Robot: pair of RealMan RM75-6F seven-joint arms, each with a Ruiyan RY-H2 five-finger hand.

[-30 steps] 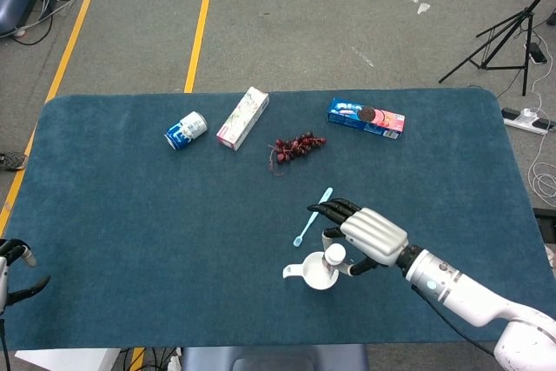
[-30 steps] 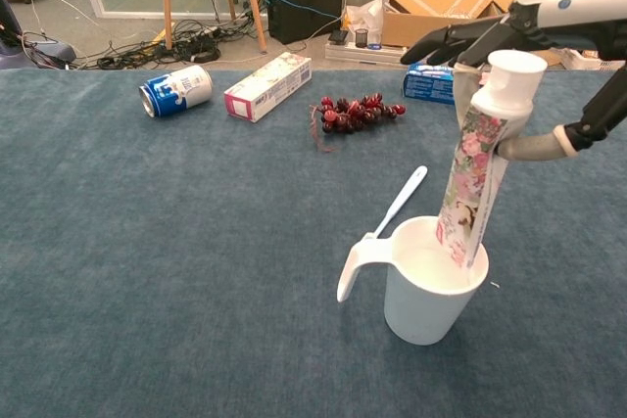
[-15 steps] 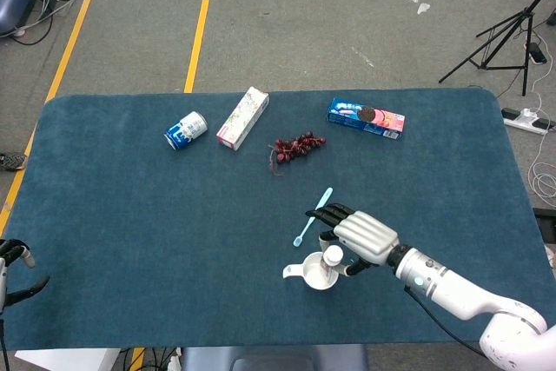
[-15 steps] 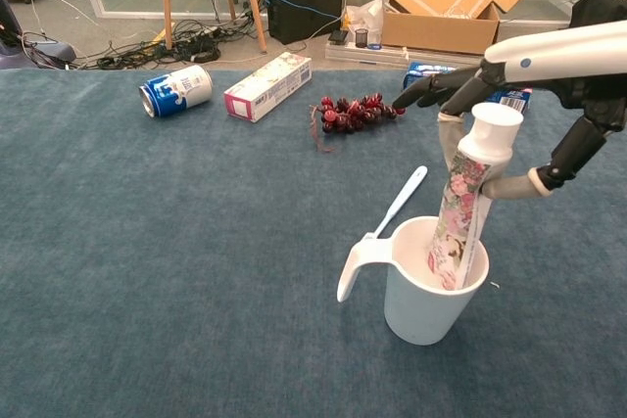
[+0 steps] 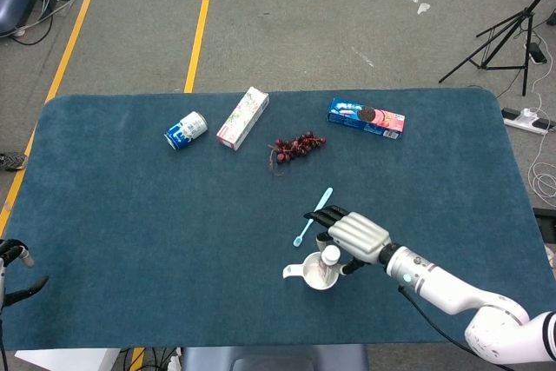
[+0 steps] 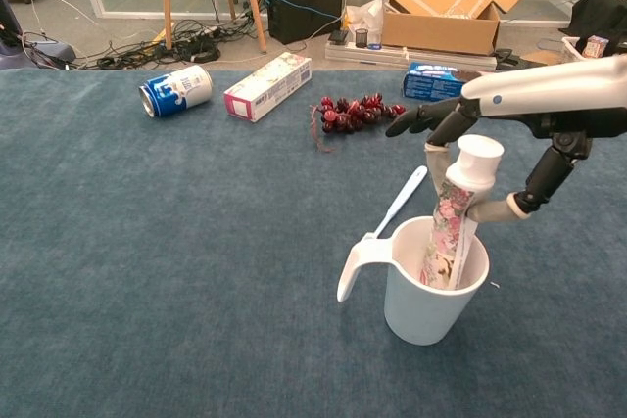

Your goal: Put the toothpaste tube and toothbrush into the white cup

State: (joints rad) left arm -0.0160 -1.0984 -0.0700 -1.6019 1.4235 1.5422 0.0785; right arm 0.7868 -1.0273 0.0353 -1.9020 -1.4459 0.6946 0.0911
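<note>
Right robot hand pinches the toothpaste tube just under its white cap, other fingers spread toward 10 o'clock. Left robot hand shows only at the head view's lower left edge, off the worktop, fingers apart and holding nothing. On the blue worktop, the tube stands tilted inside the white cup, cap up. At 11 o'clock from the cup, just beside its handle, lies the toothbrush, outside the cup. Farther toward 12 o'clock lie a floral box, a biscuit pack, a blue can and red grapes.
</note>
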